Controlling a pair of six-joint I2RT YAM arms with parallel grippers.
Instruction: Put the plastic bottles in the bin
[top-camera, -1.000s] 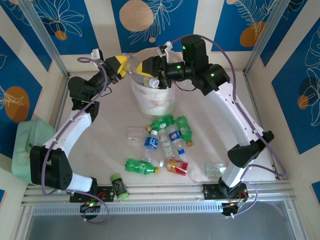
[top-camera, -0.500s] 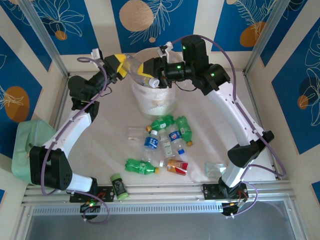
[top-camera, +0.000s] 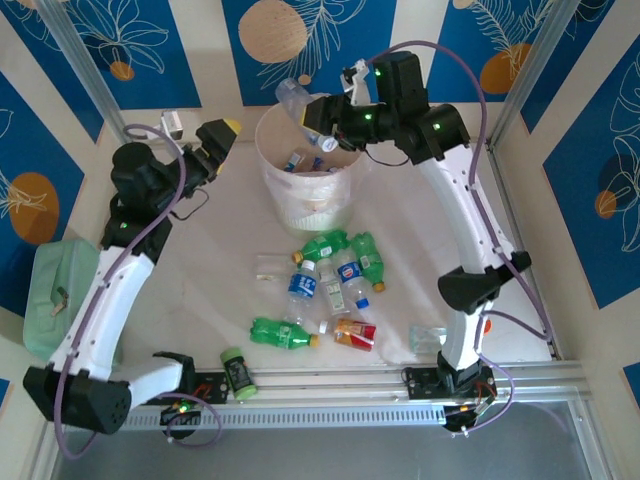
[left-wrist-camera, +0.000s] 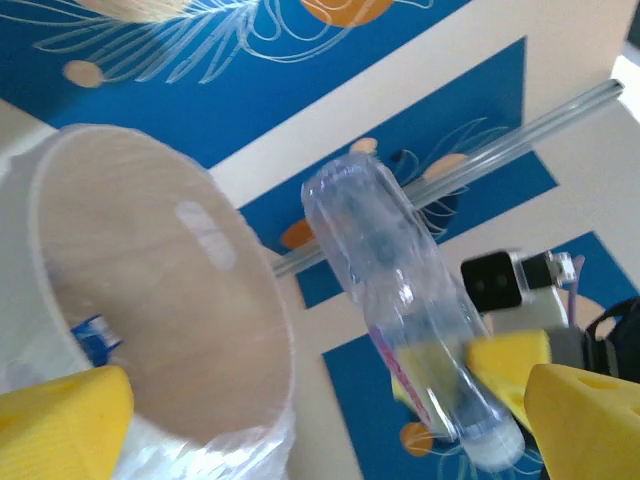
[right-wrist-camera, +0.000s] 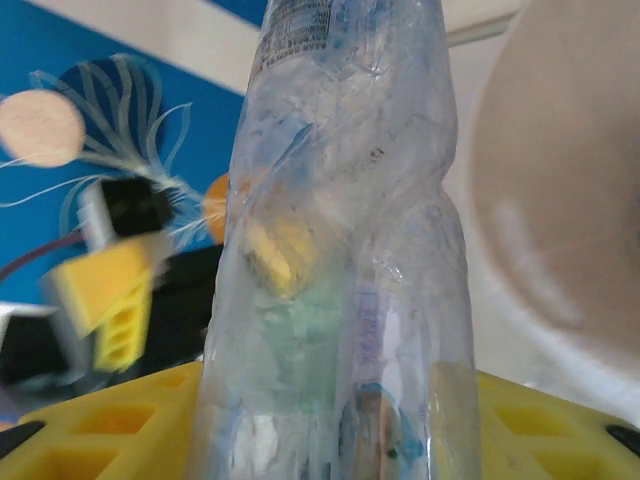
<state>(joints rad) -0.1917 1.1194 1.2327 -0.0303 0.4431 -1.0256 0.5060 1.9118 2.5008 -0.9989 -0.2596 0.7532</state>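
The right gripper (top-camera: 322, 120) clamped a crumpled clear plastic bottle (top-camera: 297, 100) over the round cream bin's (top-camera: 285, 200) far rim at top centre, the left gripper (top-camera: 220, 138) gaped wide beside it, and releasing inside seemingly remained.

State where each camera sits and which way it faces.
Top: high behind the robot, looking down on the table, bin, left arm and right arm.
Left wrist: beside the bin, facing across its rim at the clear bottle; open left gripper, fingers in the bottom corners.
Right wrist: looks along that bottle, right gripper shut on it, fingers along the bottom.
Shared: both wrist views show the bottle and bin.
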